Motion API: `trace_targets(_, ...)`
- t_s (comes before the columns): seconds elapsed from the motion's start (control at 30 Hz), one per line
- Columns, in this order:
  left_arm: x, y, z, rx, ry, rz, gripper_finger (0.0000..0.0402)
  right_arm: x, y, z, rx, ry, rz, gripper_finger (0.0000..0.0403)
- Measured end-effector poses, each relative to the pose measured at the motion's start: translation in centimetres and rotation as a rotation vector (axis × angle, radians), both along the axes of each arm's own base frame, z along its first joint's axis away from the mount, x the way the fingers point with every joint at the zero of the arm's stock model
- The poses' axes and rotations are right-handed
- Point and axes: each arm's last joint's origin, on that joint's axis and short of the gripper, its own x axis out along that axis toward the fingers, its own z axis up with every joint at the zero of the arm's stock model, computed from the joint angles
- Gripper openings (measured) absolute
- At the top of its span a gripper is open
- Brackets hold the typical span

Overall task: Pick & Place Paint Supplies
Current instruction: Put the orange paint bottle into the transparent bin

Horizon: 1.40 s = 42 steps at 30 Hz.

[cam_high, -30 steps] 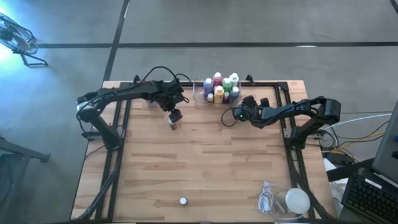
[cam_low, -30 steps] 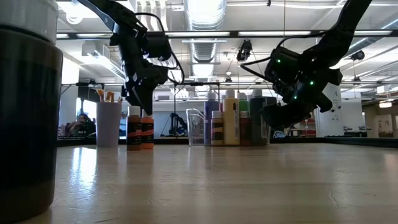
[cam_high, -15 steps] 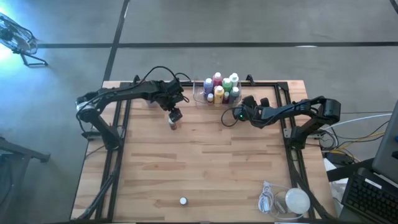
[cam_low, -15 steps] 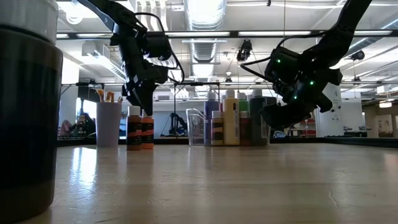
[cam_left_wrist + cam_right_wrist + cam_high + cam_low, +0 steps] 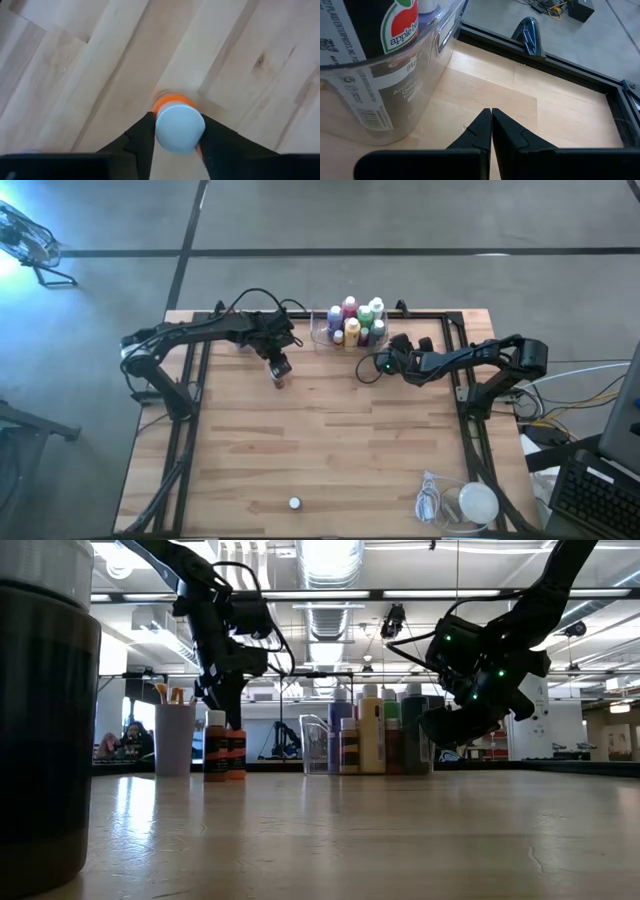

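Left end effector closed on an orange paint bottle's cap on the bench; an off-centre grip could tip it; right end effector shut, empty.

Even overhead light fills the high view, washing the wooden tabletop pale, with a bright blue-white glare patch at the floor's upper-left corner and only faint shadows under the arms. In the low view, ceiling lights blaze white against the scene, turning both arms into dark silhouettes and laying a soft sheen across the wood, while a dark cylinder close to the lens is blurred. The left wrist view is bright and slightly soft; the right wrist view is sharp, with reflections on clear plastic.
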Motion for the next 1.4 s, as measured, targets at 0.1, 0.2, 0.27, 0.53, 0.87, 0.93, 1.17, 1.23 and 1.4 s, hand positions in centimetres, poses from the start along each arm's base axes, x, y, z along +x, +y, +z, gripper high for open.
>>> trace_targets(0.1,0.0,0.0,0.1,0.005,-0.005,-0.002,0.0126,0.0,0.0,0.0,0.000,0.000,0.000,0.0008)
trace_targets(0.2,0.2,0.1,0.3,0.014,-0.006,-0.019,0.0122,0.0,0.0,0.0,0.000,0.000,0.000,0.0008)
trace_targets(0.27,0.3,0.2,0.5,0.019,-0.011,-0.024,0.0122,0.0,0.0,0.0,0.000,0.000,0.000,0.0008)
trace_targets(0.53,0.6,0.3,2.1,0.021,-0.007,-0.034,0.0124,0.0,0.0,0.0,0.000,0.004,0.001,0.0008)
trace_targets(0.87,1.9,1.1,8.6,0.121,-0.137,-0.071,0.0124,0.0,0.0,0.0,0.000,0.005,0.001,0.0008)
trace_targets(0.93,2.2,1.3,10.2,0.172,-0.178,-0.103,0.0124,0.0,0.0,0.0,0.000,0.005,0.001,0.0008)
trace_targets(1.17,2.9,1.9,14.3,0.338,-0.267,-0.250,0.0124,0.0,0.0,0.0,0.000,0.005,0.001,0.0008)
trace_targets(1.23,3.4,2.5,14.8,0.357,-0.276,-0.271,0.0124,0.0,0.0,0.0,0.000,0.004,0.001,0.0008)
trace_targets(1.4,4.6,5.0,15.0,0.369,-0.233,-0.290,0.0124,0.0,0.0,0.0,0.000,0.004,0.002,0.0008)
